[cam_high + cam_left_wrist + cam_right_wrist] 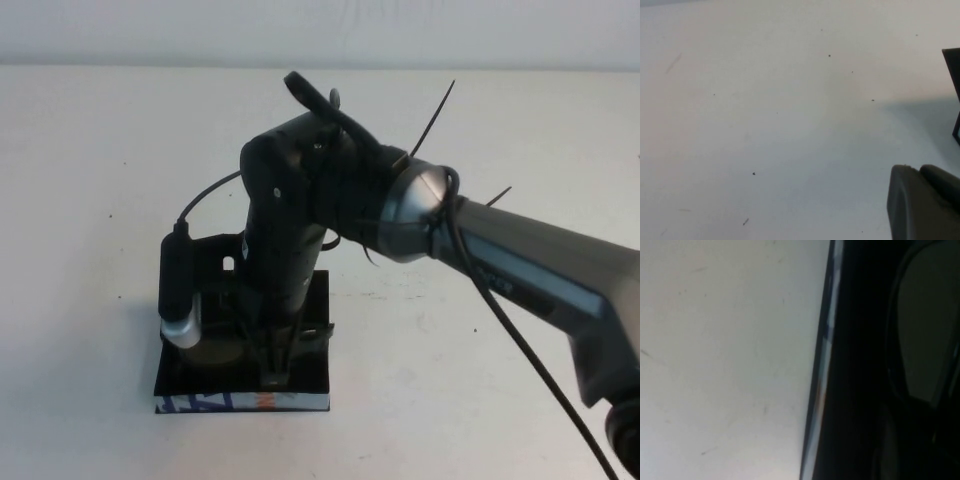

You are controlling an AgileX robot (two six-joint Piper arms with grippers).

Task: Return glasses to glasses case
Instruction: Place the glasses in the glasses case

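The black glasses case (pixel 312 385) lies open near the table's front, its white, blue and orange patterned edge (pixel 240 402) toward me. My right gripper (pixel 275 368) reaches straight down into it, shut on the glasses at their middle. One lens (pixel 222 352) shows to its left and a thin arm (pixel 316 335) to its right, low inside the case. The right wrist view shows the case's patterned edge (pixel 822 365) and a lens (pixel 930 325) in dark frame. My left gripper (pixel 919 170) is out of the high view, shut and empty, over bare table beside the case's edge (pixel 954 75).
The case's flap lid (pixel 212 255) lies open behind it. The right arm (pixel 520 260) crosses from the right with loose cables (pixel 520 345), and its wrist camera (pixel 180 290) hangs over the case's left side. White table (pixel 480 400) lies all round.
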